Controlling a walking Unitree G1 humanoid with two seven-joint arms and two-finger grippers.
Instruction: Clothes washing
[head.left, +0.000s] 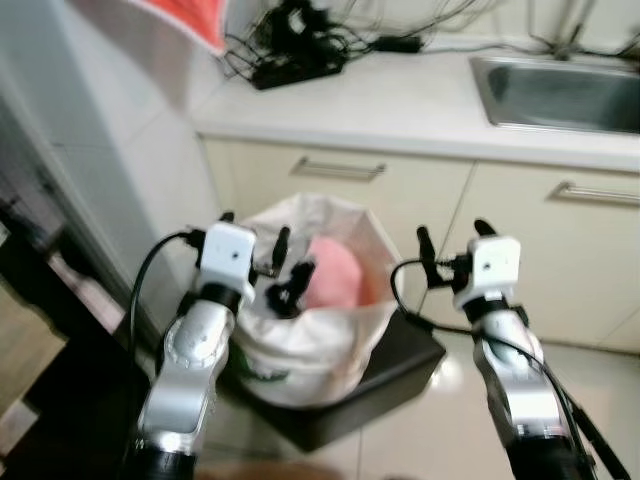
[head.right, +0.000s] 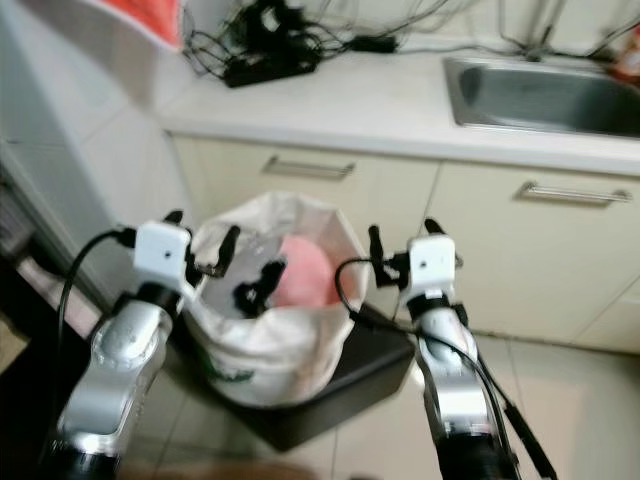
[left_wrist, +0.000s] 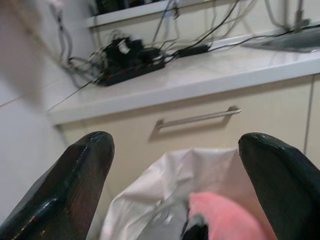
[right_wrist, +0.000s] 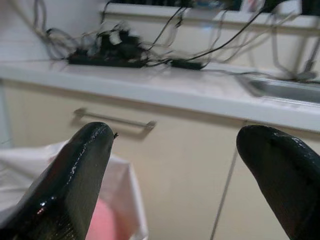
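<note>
Two silver arms are up in front of the robot, on either side of a white floppy laundry bag (head.left: 300, 350) that sits on a dark square base (head.left: 395, 375) on the pale tiled floor (head.left: 430, 430), right in front of the cream kitchen cabinets (head.left: 400, 190). Inside the bag there's a soft pink garment (head.left: 335, 272), bunched up toward the right side of the opening.

The left gripper (head.left: 255, 250) is at the bag's left rim with its black fingers (left_wrist: 75, 185) spread wide, nothing between them. The right gripper (head.left: 450, 245) hangs just off the bag's right side, over the base's right edge, fingers (right_wrist: 82, 170) also spread apart and holding nothing.

Behind all that, the light countertop (head.left: 400, 100) runs along the wall. A tangle of black cables and a power strip (head.left: 295, 50) sits at its back left corner, and a stainless steel sink (head.left: 560, 95) is set in at the right end. Something orange-red (head.left: 195, 20) hangs at the top left, too blurry to tell what.
</note>
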